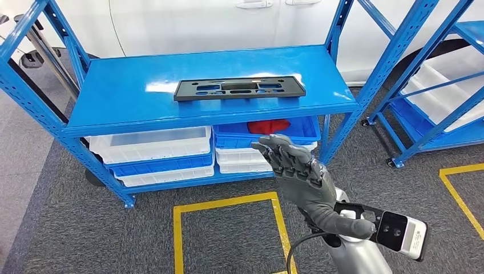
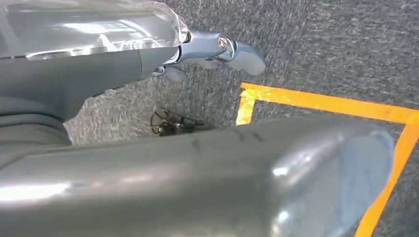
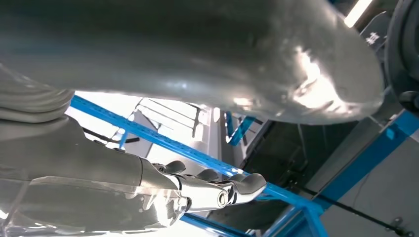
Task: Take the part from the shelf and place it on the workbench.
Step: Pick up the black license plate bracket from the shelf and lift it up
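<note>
I'm seeing the black part (image 1: 239, 88) lying flat on the blue shelf (image 1: 131, 97), top level, untouched. I'm holding my right hand (image 1: 297, 171) up in front of the shelf, below the part & well apart from it, fingers loosely spread, nothing in it. Left hand (image 2: 217, 54) is hanging over carpet (image 2: 336, 44), fingers apart, holding nothing.

Floor (image 1: 68, 228): dark grey carpet, paler grey strip along left edge. Yellow tape outline (image 1: 228, 201) marks rectangle on carpet in front of blue metal shelving unit (image 1: 74, 108); second yellow outline (image 1: 459, 188) at right. White and blue bins (image 1: 151, 144) stacked on lower shelf level, something red (image 1: 268, 125) in one blue bin. Second blue rack (image 1: 439, 114) on castors at right, holding white trays. White car body (image 1: 188, 23) behind shelving. Bright glare patches on top shelf.
</note>
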Tool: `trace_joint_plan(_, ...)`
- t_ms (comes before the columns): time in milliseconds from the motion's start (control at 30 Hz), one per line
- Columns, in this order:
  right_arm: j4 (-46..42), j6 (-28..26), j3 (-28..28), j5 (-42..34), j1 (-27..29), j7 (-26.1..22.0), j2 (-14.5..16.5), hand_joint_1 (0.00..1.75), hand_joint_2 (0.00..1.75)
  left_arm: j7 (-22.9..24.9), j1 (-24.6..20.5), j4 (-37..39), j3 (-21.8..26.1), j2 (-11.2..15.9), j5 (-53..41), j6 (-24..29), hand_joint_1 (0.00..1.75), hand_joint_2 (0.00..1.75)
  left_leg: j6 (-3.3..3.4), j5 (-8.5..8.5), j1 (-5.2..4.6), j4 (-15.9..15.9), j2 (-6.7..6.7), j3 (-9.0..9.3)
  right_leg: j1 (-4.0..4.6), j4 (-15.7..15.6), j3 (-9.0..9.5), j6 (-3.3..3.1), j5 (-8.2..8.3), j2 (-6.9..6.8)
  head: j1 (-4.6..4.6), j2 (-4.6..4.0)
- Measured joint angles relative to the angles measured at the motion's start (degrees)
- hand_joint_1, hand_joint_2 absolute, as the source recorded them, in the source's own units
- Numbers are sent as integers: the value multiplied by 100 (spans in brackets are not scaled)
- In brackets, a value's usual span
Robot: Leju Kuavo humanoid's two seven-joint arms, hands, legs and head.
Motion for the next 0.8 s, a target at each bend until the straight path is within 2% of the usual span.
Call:
trace_joint_plan(33,2,-47,9,30,20,0,-1,0,0,0,1,0,1,0,-5,-2,0,0,7,-11,-14,1,-3,12,3,51,-57,-11,69,0,0,0)
trace_joint_plan(67,6,-103,16,60,30,0,-1,0,0,-1,2,0,2,-2,-12,-4,0,0,9,-24,-27,2,-7,32,10,-140,6,-34,245,0,0,0)
trace_joint_plan(133,26,-214,23,115,31,0,-2,0,0,-2,1,3,2,-15,-32,-12,0,0,-4,-59,-52,3,-14,83,47,-928,357,-120,671,-1,0,0)
trace_joint_plan(167,40,-258,30,138,31,0,-2,0,0,-4,-2,5,2,-24,-40,-15,0,0,-20,-79,-66,10,-17,97,68,-1274,512,-158,799,-5,0,0)
trace_joint_plan(200,56,-287,40,155,33,0,-3,0,0,-7,-5,8,2,-31,-48,-17,0,0,-42,-95,-73,13,-17,101,90,-1482,602,-186,851,-6,0,0)
trace_joint_plan(267,92,-335,59,181,38,0,-7,0,0,-10,-9,11,1,-35,-66,-21,0,0,-102,-119,-72,8,-14,102,109,-1577,629,-219,830,-5,0,0)
trace_joint_plan(333,161,-419,74,219,45,0,-12,0,0,-11,-15,11,-2,-31,-92,-30,0,0,-167,-176,-62,51,-8,102,76,-1629,676,-266,831,-3,-1,0)
trace_joint_plan(367,222,-480,86,252,49,0,-13,0,0,-12,-19,11,-3,-29,-107,-35,0,0,-197,-258,-60,191,-6,48,54,-1663,711,-288,832,-8,-1,0)
trace_joint_plan(400,307,-556,98,309,62,0,-14,0,0,-14,-20,13,-5,-28,-122,-40,0,0,-226,-391,-50,462,-5,-81,37,-1685,745,-308,827,-16,-1,0)
trace_joint_plan(467,524,-775,127,532,135,0,-14,0,0,-26,-8,15,-10,-32,-151,-50,0,0,-280,-700,-16,1254,-4,-511,38,-1690,779,-329,795,-27,-1,0)
trace_joint_plan(500,645,-911,144,688,188,0,-10,0,0,-36,5,16,-14,-35,-170,-55,0,0,-303,-769,4,1565,-3,-708,36,-1685,792,-331,776,-27,-1,0)
trace_joint_plan(533,761,-1036,163,830,234,0,-4,0,0,-51,18,17,-20,-37,-185,-60,0,0,-321,-718,21,1667,-3,-808,33,-1679,810,-324,753,-24,-1,0)
trace_joint_plan(567,889,-1151,184,947,265,0,9,0,0,-69,28,17,-26,-38,-201,-64,0,0,-334,-545,37,1521,-2,-785,27,-1671,838,-311,727,-18,-2,0)
trace_joint_plan(633,1110,-1287,215,1055,285,0,35,0,0,-97,31,18,-38,-37,-218,-81,0,0,-341,-78,59,750,3,-476,14,-1652,911,-267,660,-8,-1,0)
trace_joint_plan(667,1199,-1326,228,1079,286,0,45,0,0,-106,29,19,-42,-38,-222,-90,0,0,-324,68,55,395,2,-319,19,-1636,935,-236,626,-5,-1,0)
trace_joint_plan(700,1258,-1342,240,1091,288,0,49,0,0,-109,27,20,-45,-38,-223,-99,0,0,-294,132,47,178,0,-224,26,-1628,946,-203,604,-4,0,0)
trace_joint_plan(733,1309,-1349,253,1102,290,0,54,0,0,-110,30,22,-48,-39,-226,-105,0,0,-253,119,34,99,-3,-189,36,-1627,947,-168,591,-2,0,0)
trace_joint_plan(800,1385,-1359,265,1113,294,0,63,0,0,-113,37,23,-50,-41,-231,-112,0,0,-161,101,18,83,-10,-186,34,-1640,956,-95,575,-1,0,0)
